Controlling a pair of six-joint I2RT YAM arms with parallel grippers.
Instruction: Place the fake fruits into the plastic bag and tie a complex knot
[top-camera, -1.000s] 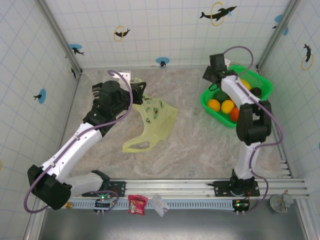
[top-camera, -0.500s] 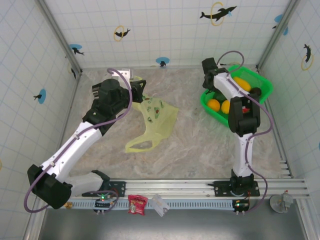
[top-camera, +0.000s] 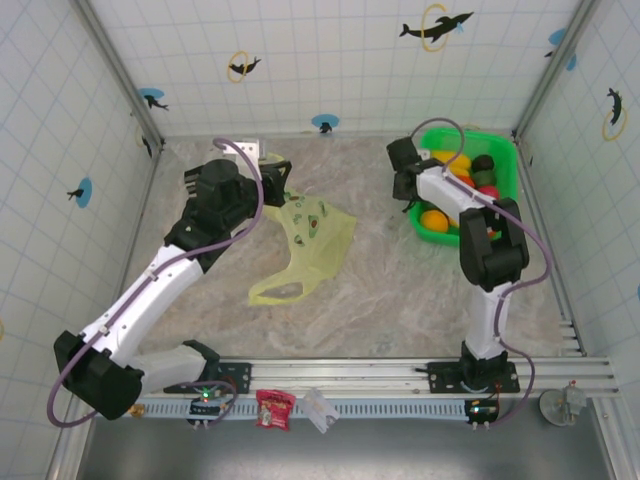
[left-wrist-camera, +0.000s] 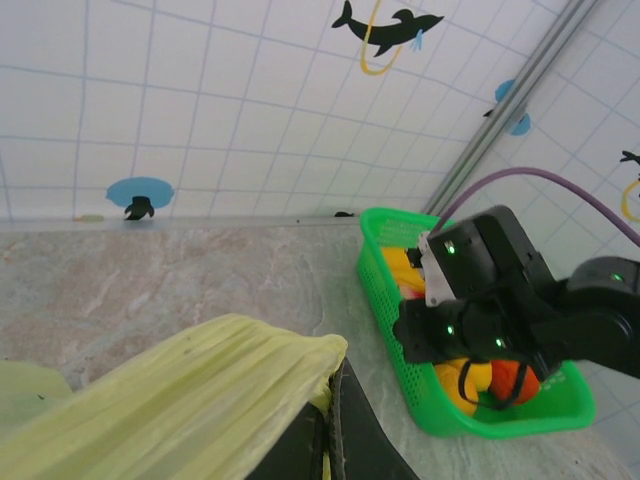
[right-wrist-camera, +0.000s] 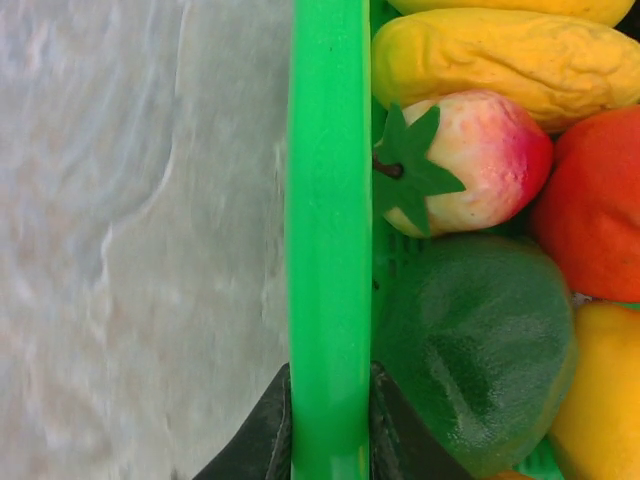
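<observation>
Plastic bag (top-camera: 310, 245) lay at nine o'clock from the table (top-camera: 400, 290) centre, its top edge pinched between the closed jaws of our left gripper (top-camera: 276, 182). At two o'clock, fake fruits (right-wrist-camera: 470, 165) sat in the green tub (right-wrist-camera: 328, 150), whose rim our right gripper (right-wrist-camera: 330, 385) clamped.

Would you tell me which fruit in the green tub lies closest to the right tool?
The dark green fruit, right beside the right tool pinching the tub's rim; the pink fruit, the long yellow fruit and the orange-red fruit lie farther off.
</observation>
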